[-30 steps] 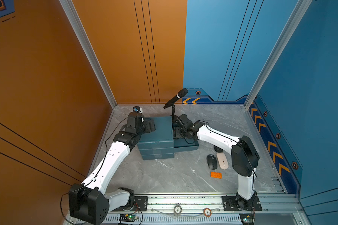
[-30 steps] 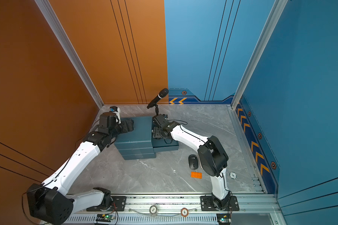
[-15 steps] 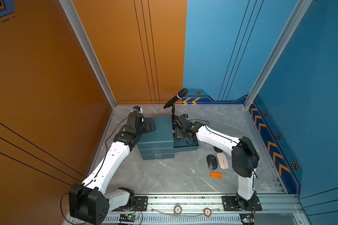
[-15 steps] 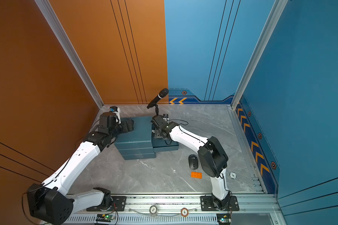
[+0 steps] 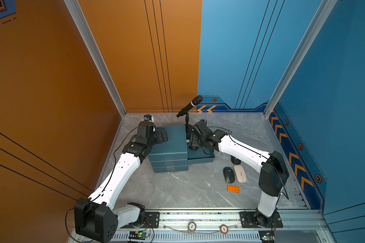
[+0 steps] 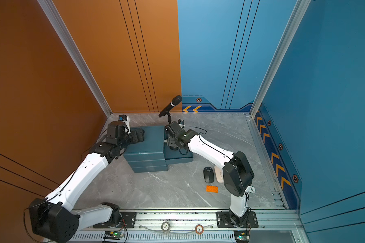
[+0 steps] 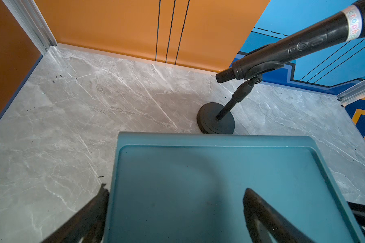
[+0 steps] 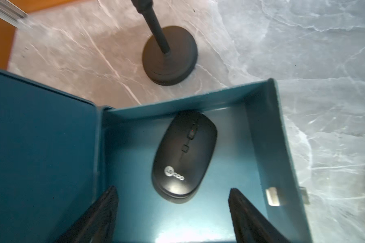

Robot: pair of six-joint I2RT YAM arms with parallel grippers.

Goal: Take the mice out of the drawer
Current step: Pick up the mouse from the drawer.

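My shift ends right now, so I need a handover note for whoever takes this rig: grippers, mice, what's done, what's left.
Left gripper: open, at the top edge of the teal drawer unit.
Right gripper: open, holding nothing, above the pulled-out drawer.
Done: removed black mouse and pinkish-cream mouse lie side by side on the table.
Left: remaining black mouse lies in the drawer; grasp it and lift it out. The rest of the drawer is hidden.

The left arm [image 5: 122, 174] and right arm [image 5: 242, 151] have white shells, black joints and thin black cables.
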